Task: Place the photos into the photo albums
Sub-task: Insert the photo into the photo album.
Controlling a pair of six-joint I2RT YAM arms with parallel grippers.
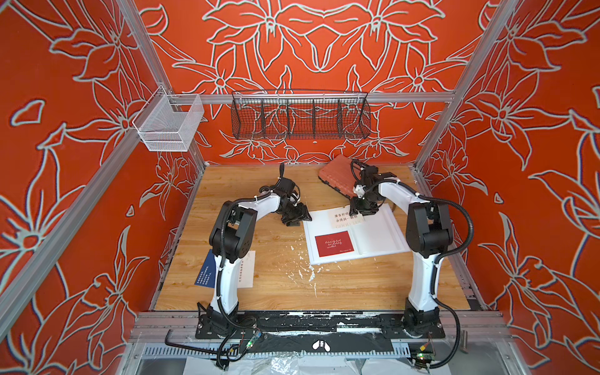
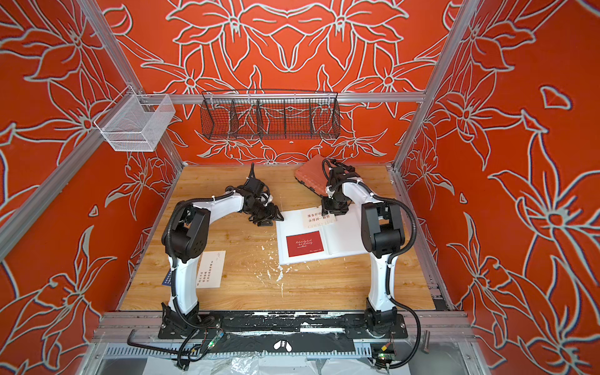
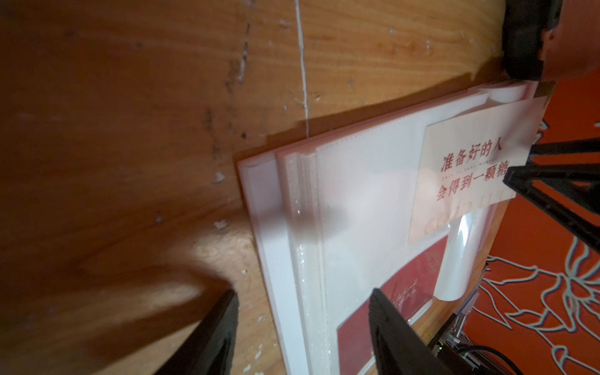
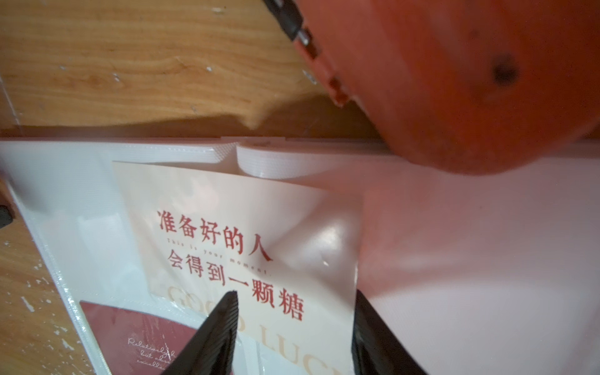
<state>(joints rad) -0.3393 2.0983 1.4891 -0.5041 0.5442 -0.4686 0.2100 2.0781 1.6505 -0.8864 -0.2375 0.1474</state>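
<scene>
Centre-right of frame, album holds red card; cream card looks part-sleeved under wide right claw; left claw wide too. Lower left, navy card and white card undone.

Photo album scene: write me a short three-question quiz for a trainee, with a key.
1. True or false: the dark red card lies on the open photo album.
2. Which photos lie off the album? A) navy card and white card B) two red cards C) none
3. Fill in: the right hand's jaws stand ___ above the cream card.
Key: 1 true; 2 A; 3 open.
</scene>
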